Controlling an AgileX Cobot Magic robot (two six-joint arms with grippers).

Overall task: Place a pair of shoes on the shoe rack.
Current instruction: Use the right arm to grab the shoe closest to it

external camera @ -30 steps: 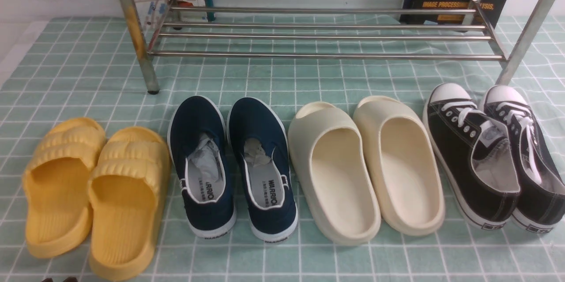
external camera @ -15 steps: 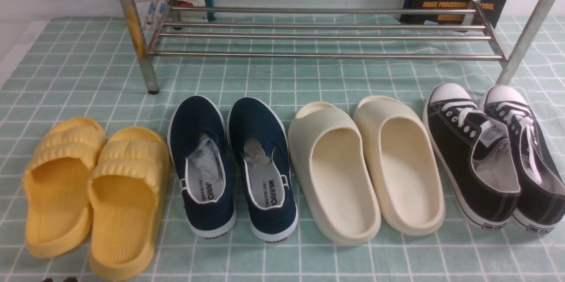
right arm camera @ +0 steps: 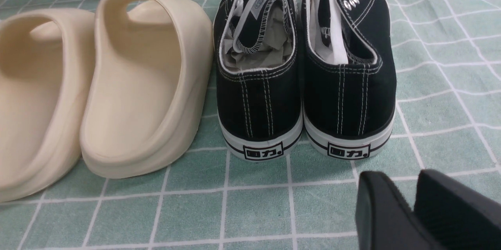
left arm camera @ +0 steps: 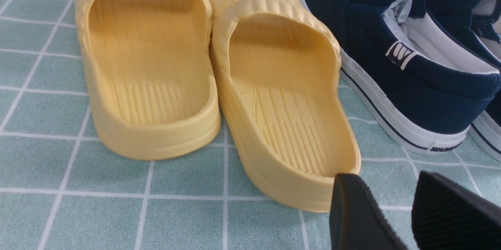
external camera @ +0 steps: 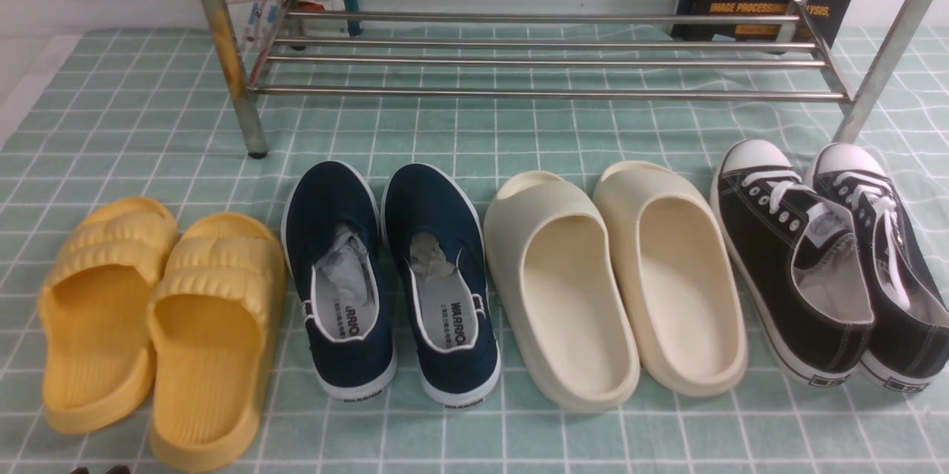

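Nothing is seen to have changed since the earlier front views: every shoe and the rack are found in the same places, and no arm has come into the front view.

The pair of shoes point(external camera: 830, 266) is set by the right edge of the tabletop, just in front of the right leg of the shoe rack point(external camera: 549, 94), the 2 sneakers side by side and touching, toes toward the far edge. Black canvas with white stitching is shown, with white laces, rounded white rubber toe caps, white soles and crumpled grey paper in the openings. The rack is placed along the far edge; it is made of shiny round metal tubes laid as horizontal rails, and its left leg point(external camera: 231, 62) is stained rusty yellow.

The tabletop is covered by a mint-green cloth point(external camera: 460, 133) printed with a white grid and slightly wrinkled. Ribbed yellow slides point(external camera: 159, 326) are set toward the left edge, navy slip-ons point(external camera: 389, 277) with white trim beside them, then smooth, thick-walled cream slides point(external camera: 615, 281).

The left gripper point(left arm camera: 385, 179) is held low behind the heels of the yellow slides, its 2 black ridged fingers slightly parted with nothing between them. The right gripper point(right arm camera: 399, 175) is held behind the sneakers' heels, a narrow gap between its fingers, nothing grasped.
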